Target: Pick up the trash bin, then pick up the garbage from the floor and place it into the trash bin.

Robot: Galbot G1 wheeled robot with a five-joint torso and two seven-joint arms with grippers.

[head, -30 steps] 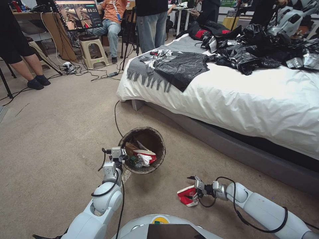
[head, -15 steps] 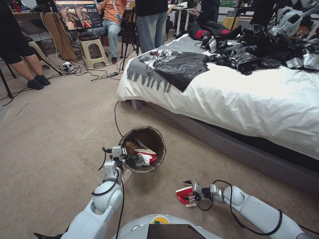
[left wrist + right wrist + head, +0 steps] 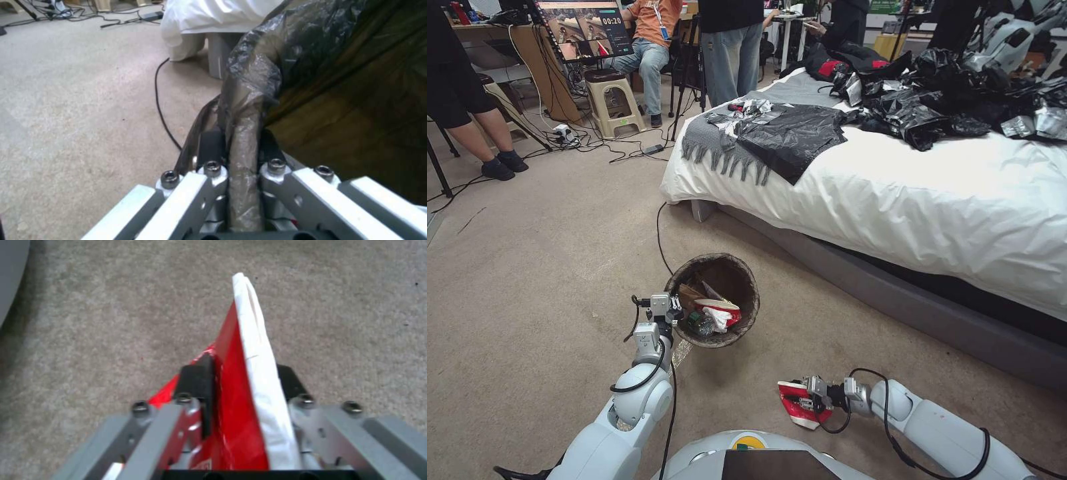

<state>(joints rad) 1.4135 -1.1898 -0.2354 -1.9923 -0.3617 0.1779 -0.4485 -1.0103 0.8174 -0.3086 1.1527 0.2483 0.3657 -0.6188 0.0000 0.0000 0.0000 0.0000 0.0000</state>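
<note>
The trash bin (image 3: 730, 277), lined with a dark bag, hangs tilted above the floor (image 3: 540, 280) with litter inside. My left gripper (image 3: 672, 315) is shut on its near rim; the left wrist view shows the bag-covered rim (image 3: 245, 146) pinched between the fingers (image 3: 210, 146). Low at the front right, my right gripper (image 3: 806, 400) is closing on a flattened red-white carton (image 3: 794, 408), a piece of garbage still on the carpet. In the right wrist view the carton (image 3: 247, 373) stands on edge between the black pads (image 3: 198, 386).
A bed (image 3: 947, 193) with white sheets, black bags and foil on top runs along the right. A black cable (image 3: 659, 240) lies on the carpet from the bed's corner to the bin. People, a stool (image 3: 614, 100) and cables stand at the back left.
My right gripper has drawn back toward me and to the left, closing on the red-white carton. The left arm and the bin have stayed still.
</note>
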